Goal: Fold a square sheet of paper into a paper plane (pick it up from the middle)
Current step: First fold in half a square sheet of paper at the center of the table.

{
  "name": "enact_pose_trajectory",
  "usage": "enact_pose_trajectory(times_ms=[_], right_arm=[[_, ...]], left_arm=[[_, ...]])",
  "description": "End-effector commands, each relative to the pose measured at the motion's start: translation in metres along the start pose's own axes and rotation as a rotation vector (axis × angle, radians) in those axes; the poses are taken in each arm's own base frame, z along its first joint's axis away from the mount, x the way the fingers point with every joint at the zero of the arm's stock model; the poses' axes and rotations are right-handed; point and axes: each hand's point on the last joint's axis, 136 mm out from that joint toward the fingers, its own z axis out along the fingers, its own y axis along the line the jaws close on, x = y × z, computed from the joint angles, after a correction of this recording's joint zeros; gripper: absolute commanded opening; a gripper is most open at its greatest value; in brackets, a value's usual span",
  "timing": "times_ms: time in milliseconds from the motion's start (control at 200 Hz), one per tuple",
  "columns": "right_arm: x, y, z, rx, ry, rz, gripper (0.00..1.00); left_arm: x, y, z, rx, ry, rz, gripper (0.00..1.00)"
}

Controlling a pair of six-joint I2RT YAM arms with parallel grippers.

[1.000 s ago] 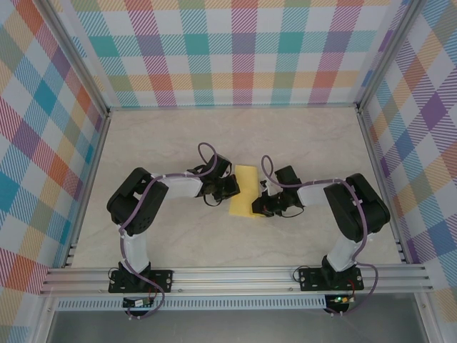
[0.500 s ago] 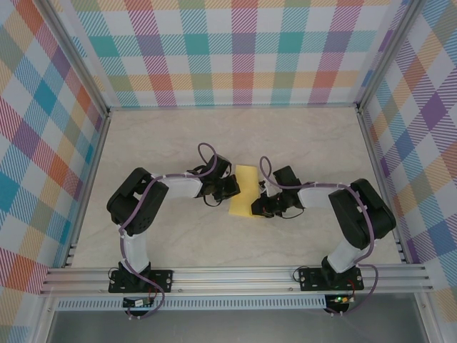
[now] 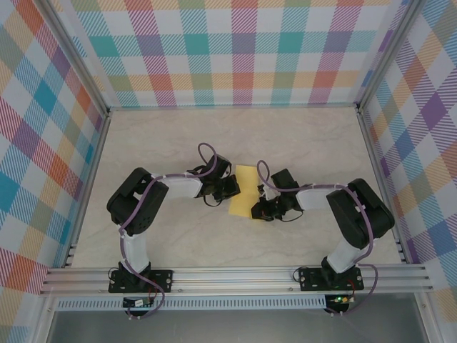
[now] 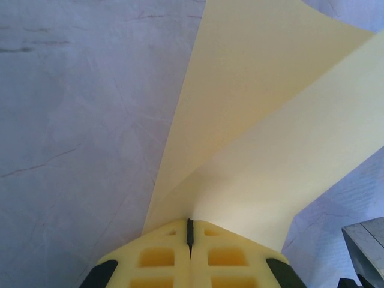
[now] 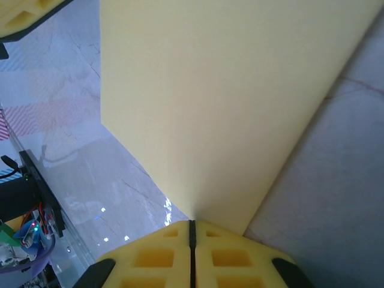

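Yellow thin square sheet of paper (image 3: 244, 194), smooth, folded | left claw (image 4: 189, 231) pinching it; right claw (image 5: 192, 228) likewise

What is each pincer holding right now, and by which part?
Both hold the yellow paper sheet: the left pincer is shut on its left edge, the right pincer on its right edge, with the sheet bowed between them.

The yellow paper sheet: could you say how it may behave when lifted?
Probably floppy: the thin yellow paper sheet curves away from the left gripper. Likely very light: the right gripper also holds it by an edge pinch alone.
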Motion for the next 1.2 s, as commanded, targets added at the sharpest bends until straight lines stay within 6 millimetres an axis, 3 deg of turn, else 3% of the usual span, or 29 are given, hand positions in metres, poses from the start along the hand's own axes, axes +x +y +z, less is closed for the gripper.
enact_pose_trajectory(times_ms=[0, 100, 185, 310, 440, 655, 1195], right_arm=[[-0.017, 0.032, -0.022, -0.101, -0.056, -0.023, 0.08], [-0.045, 0.051, -0.043, -0.151, -0.129, -0.040, 0.09], [-0.072, 0.048, -0.053, -0.155, -0.181, -0.016, 0.10], [-0.104, 0.038, -0.056, -0.150, -0.213, 0.005, 0.11], [-0.120, 0.031, -0.045, -0.136, -0.183, 0.005, 0.10], [-0.128, 0.005, -0.033, -0.068, -0.168, 0.024, 0.10], [-0.109, -0.035, -0.014, -0.033, -0.125, 0.072, 0.12]], left_arm=[[0.025, 0.026, 0.008, -0.085, 0.074, 0.003, 0.00], [0.026, 0.027, 0.007, -0.089, 0.075, 0.004, 0.00], [0.027, 0.028, 0.007, -0.090, 0.075, 0.006, 0.00], [0.028, 0.031, 0.009, -0.096, 0.080, 0.004, 0.00], [0.028, 0.031, 0.010, -0.096, 0.083, 0.002, 0.00], [0.028, 0.030, 0.010, -0.093, 0.084, 0.002, 0.00], [0.030, 0.033, 0.012, -0.098, 0.092, 0.000, 0.00]])
